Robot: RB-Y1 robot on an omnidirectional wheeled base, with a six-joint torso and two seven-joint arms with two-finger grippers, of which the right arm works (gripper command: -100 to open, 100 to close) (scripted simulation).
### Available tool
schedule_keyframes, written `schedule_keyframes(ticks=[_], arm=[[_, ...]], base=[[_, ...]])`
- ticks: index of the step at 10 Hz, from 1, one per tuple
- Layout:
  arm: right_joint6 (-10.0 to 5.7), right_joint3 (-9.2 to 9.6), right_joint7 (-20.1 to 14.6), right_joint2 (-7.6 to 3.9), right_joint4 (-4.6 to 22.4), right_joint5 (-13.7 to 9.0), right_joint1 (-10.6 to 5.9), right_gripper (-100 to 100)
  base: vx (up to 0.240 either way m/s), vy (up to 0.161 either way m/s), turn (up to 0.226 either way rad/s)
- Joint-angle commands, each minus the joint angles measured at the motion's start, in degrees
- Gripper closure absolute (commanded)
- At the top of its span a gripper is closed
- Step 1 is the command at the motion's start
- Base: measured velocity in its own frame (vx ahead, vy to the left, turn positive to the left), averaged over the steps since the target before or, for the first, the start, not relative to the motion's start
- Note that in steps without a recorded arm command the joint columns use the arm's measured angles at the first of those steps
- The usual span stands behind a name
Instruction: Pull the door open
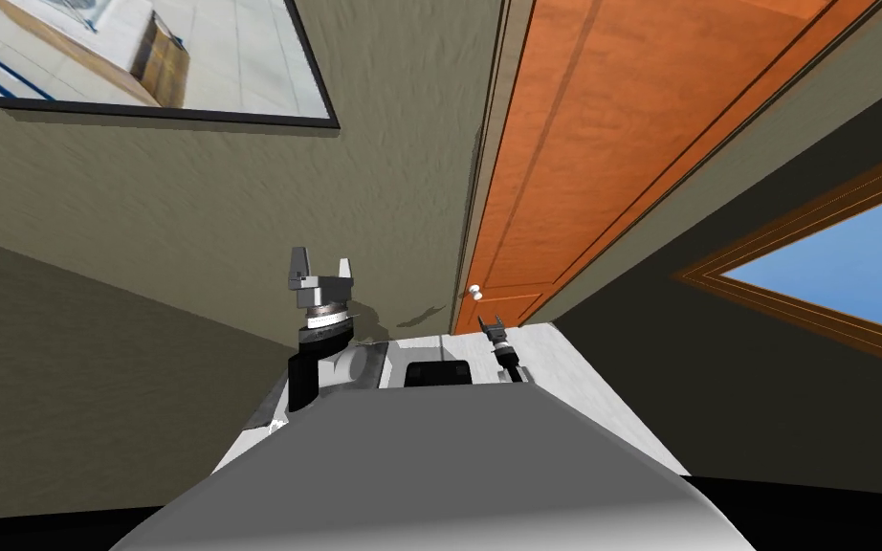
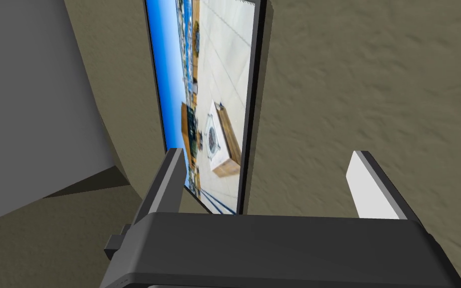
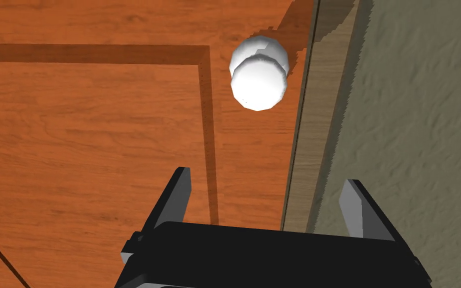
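An orange wooden door point(image 1: 621, 134) stands shut in its frame, with a white round knob point(image 1: 474, 292) near its edge. In the right wrist view the knob point(image 3: 258, 75) sits a short way beyond my right gripper point(image 3: 267, 197), which is open and holds nothing. That gripper point(image 1: 489, 324) hangs just below the knob in the head view. My left gripper point(image 1: 319, 263) is raised in front of the wall, open point(image 2: 274, 175) and empty.
A door frame strip point(image 3: 309, 150) and a rough olive wall point(image 3: 414, 125) lie beside the knob. A dark-framed picture point(image 1: 143, 57) hangs on the wall to the left. An orange-framed window point(image 1: 841, 258) is on the right wall.
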Motion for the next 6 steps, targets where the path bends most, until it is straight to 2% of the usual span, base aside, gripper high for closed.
schedule_keyframes(ticks=[1,2,3,4,6], arm=[[-0.46,-0.42,1.41,0.26,1.66,0.58,-0.45,-100],[-0.19,-0.26,0.81,0.14,1.01,0.37,-0.33,-100],[-1.66,-1.77,0.62,-1.48,2.95,-0.59,-0.27,-100],[-2.34,-2.46,0.45,-2.19,3.8,-1.06,-0.22,-100],[-3.83,-4.02,0.08,-3.73,5.69,-2.1,-0.11,-100]], base=[[0.145,0.018,-0.038],[0.06,0.009,-0.005],[0.1,0.118,0.238],[0.167,0.172,0.186],[0.178,0.102,0.119]])
